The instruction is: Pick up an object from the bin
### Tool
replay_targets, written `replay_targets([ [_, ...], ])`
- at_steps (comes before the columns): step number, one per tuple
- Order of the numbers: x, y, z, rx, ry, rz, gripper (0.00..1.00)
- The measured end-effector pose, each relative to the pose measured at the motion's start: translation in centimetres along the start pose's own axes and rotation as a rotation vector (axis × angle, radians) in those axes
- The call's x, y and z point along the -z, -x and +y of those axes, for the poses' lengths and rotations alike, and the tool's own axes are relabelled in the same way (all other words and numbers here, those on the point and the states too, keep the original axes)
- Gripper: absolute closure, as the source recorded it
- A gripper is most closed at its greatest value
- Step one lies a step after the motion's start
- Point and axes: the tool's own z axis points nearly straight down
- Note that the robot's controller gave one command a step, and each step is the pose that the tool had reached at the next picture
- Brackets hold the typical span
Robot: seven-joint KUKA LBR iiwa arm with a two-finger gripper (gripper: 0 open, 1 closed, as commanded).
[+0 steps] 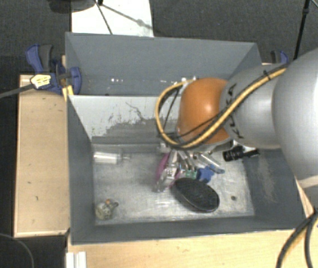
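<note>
The claw (176,171) is low at mid-bin (147,66); I cannot tell whether it is open or closed. A black oval disc (197,195) lies just beside it, nearer the front wall, with its long axis running crosswise. A purple piece (162,169) is on the claw's other side.

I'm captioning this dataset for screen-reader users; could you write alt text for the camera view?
The robot arm's gripper is low at the middle of the grey metal bin, over a small heap: a purple piece, a blue piece and a flat black oval object. A small clear tube lies left; a crumpled greyish lump sits front-left.
</note>
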Motion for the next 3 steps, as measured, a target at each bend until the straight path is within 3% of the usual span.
replay_targets([
  [1,0.0,1.7,-5.2,-0.005,0.003,-0.006,0.00],
  [2,0.1,1.4,-11.6,-0.217,-0.001,0.000,0.00],
  [3,0.0,-0.3,-15.9,-0.422,0.000,-0.001,0.00],
])
